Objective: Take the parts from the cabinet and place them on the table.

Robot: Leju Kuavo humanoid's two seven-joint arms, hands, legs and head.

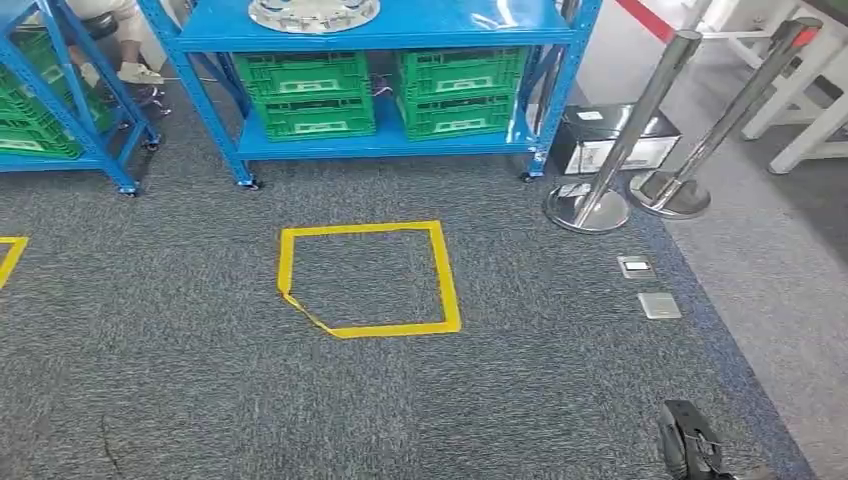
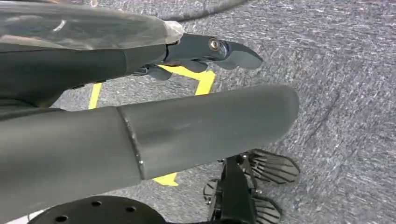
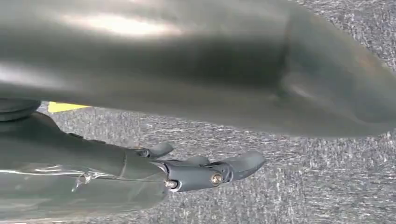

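Note:
A round silver part (image 1: 313, 13) lies on the upper shelf of the blue cabinet (image 1: 380, 146) at the far side of the carpet. Two stacks of green crates (image 1: 305, 95) (image 1: 460, 90) stand side by side on its lower shelf. My right hand (image 1: 688, 450) hangs low at the near right, well away from the cabinet. In the right wrist view, the right hand (image 3: 140, 163) has straight fingers (image 3: 224, 170) over the carpet and holds nothing. My left hand (image 2: 116, 60) also hangs over the carpet with its fingers (image 2: 219, 49) stretched out and nothing in them.
A yellow tape square (image 1: 440, 275) marks the carpet in front of the cabinet. Two chrome stanchions (image 1: 587, 208) (image 1: 670, 193) and a black box (image 1: 600, 140) stand to the right. A second blue rack (image 1: 90, 130) is at left, with a person's shoe (image 1: 140, 73) behind it. Two floor plates (image 1: 636, 266) (image 1: 659, 305) lie at right.

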